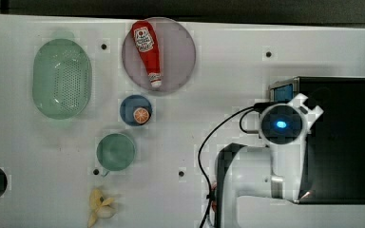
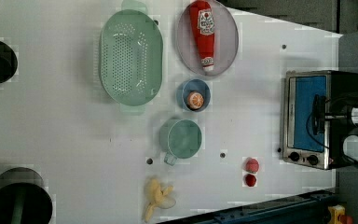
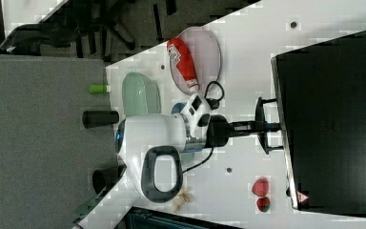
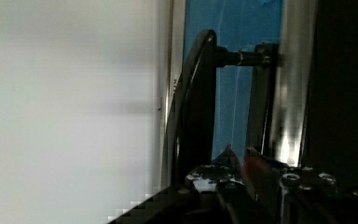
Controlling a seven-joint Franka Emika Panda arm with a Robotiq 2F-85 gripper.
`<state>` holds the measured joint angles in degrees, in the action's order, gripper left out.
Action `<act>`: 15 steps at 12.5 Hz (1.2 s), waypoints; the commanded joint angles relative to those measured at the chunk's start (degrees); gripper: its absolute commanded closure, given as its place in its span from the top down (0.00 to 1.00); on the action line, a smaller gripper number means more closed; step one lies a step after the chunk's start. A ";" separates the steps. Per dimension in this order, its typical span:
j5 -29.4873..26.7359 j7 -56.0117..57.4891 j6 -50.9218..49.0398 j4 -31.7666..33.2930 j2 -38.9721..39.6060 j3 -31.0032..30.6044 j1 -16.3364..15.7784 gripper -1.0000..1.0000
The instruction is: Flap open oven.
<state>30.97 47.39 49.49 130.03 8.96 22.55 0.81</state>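
Right, the oven point(image 2: 307, 119) sits at the right of the left view, blue door facing the table's middle, two black knobs point(image 2: 303, 158) at the door's lower end in that frame. In the right view the arm point(image 3: 157, 138) reaches in from the centre-left, and the gripper point(image 3: 266, 126) is at the dark bar handle point(image 3: 260, 125) on the oven's front, fingers narrowed around the bar. The wrist view looks along that handle point(image 4: 193, 107) with the blue door point(image 4: 233, 70) just behind it. Over on the table point(image 2: 51, 126), upper middle of the left view, a ketchup bottle point(image 2: 204, 32) lies on a plate point(image 2: 228, 42), with a green colander point(image 2: 130, 56) to its left.
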 commanded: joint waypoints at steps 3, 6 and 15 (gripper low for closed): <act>4.93 -17.95 -3.55 0.59 0.72 -4.62 -2.86 0.17; 7.34 -24.84 -4.90 0.60 3.11 -7.80 -3.67 0.17; 29.46 -55.76 -10.10 -1.18 16.90 -13.79 -10.12 0.17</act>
<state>59.65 -0.23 40.40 129.59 25.32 8.88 -9.36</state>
